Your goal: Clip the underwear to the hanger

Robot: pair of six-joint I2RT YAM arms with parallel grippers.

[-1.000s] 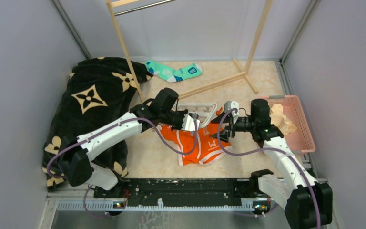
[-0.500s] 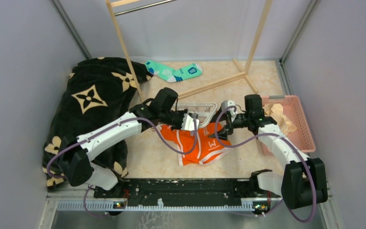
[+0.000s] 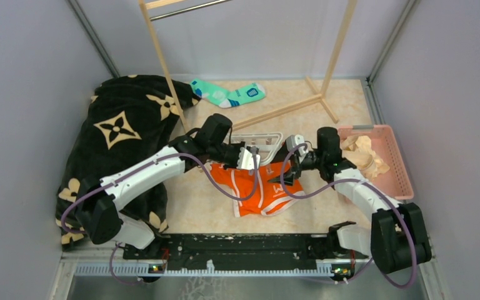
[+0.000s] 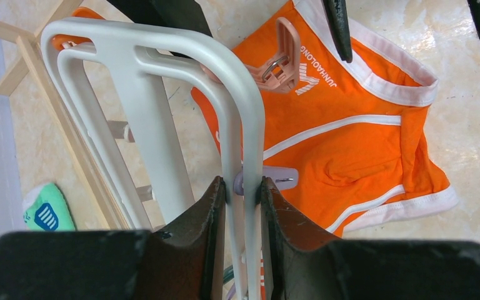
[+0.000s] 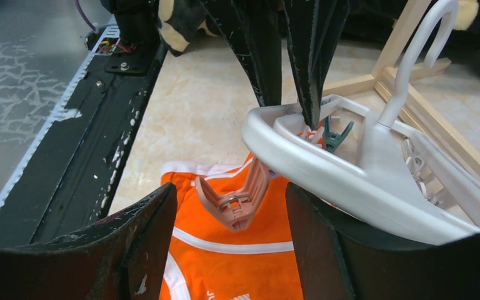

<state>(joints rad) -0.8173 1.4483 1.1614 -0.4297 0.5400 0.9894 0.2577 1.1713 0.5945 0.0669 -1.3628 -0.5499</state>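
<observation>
**Soft briefs flat on the table, hanger held above them**

The underwear (image 3: 259, 197) lay spread near the middle of the table, closer to its near edge. It looked light, limp and likely to bunch. The stiffer lettered waistband seemed the best place to take hold, since a clip would bite there. The waistband faced the far-right side under the hanger, and the leg openings pointed towards the near edge, so its long axis ran on that diagonal.

The hanger (image 4: 144, 81), rigid plastic, hung just above the waistband. Its long axis ran roughly parallel to the near edge, with the hook rising on the far side.

The left gripper (image 4: 242, 206) was clamped on a frame bar. The right gripper (image 5: 228, 206) stood with its jaws wide apart and held nothing. A peach clip (image 4: 281, 59) dangled between them, small and springy, and would need a squeeze.
</observation>
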